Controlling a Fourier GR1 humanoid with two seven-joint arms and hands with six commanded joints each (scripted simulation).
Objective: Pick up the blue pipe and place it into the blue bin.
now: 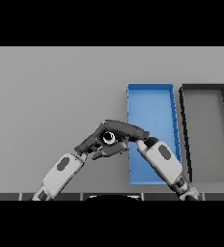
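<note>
Near the surface's front edge, our left hand (92, 142) and right hand (128, 130) meet with fingers curled — we cannot see the blue pipe — just beside the blue bin (150, 96), placement undone.

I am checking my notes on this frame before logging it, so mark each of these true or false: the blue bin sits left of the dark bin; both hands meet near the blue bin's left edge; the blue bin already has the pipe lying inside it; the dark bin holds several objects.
1. The blue bin sits left of the dark bin. True.
2. The left hand and the right hand meet near the blue bin's left edge. True.
3. The blue pipe lies inside the blue bin. False: the visible bin floor is bare, and no blue pipe can be made out; only a small round light object shows between the hands.
4. The dark bin holds several objects. False: nothing shows inside it.
</note>
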